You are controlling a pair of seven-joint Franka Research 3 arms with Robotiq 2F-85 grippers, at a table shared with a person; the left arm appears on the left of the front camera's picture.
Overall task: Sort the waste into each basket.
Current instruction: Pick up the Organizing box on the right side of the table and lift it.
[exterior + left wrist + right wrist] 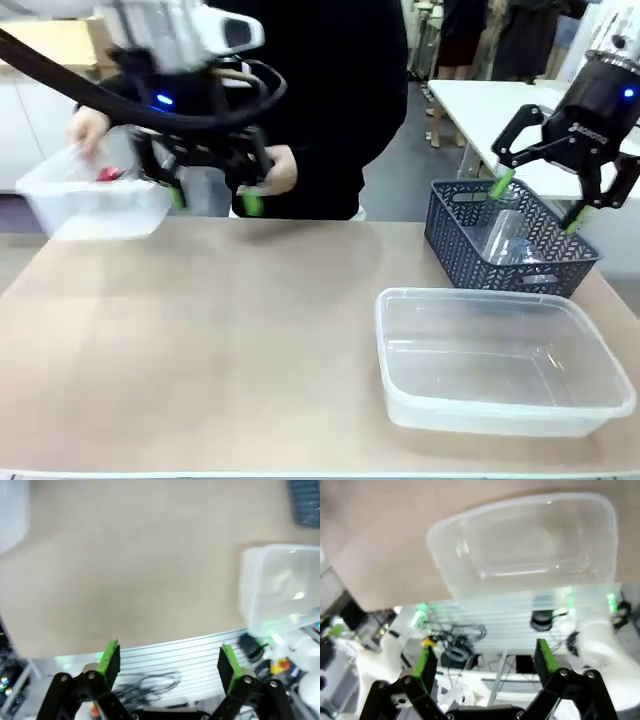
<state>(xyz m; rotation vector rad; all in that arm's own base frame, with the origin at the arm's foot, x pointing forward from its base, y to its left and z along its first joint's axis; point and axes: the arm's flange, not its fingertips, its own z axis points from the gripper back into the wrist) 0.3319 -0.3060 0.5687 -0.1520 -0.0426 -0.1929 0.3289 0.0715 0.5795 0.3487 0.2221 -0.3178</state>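
The left gripper (212, 195) hangs above the far left part of the table (200, 340) with its green-padded fingers spread and nothing between them; the left wrist view shows the same gap against the slatted panel and cables beyond the table edge. Just behind it, a person's hands hold a clear plastic tub (95, 200) at the table's far left edge, one hand (88, 128) at its far side and the other hand (272, 170) near the gripper. Something small and red (108, 174) sits inside that tub, probably a drink can, though motion blur makes it hard to be sure.

The right gripper (537, 203) is also released, fingers wide apart, poised over the dark blue lattice basket (470, 250) at the far right. A clear plastic bottle (505, 240) lies inside that basket, below the open fingers and not touching them.

A second clear tub (400, 390) rests on the table's near right, just in front of the lattice basket; it looks bare inside
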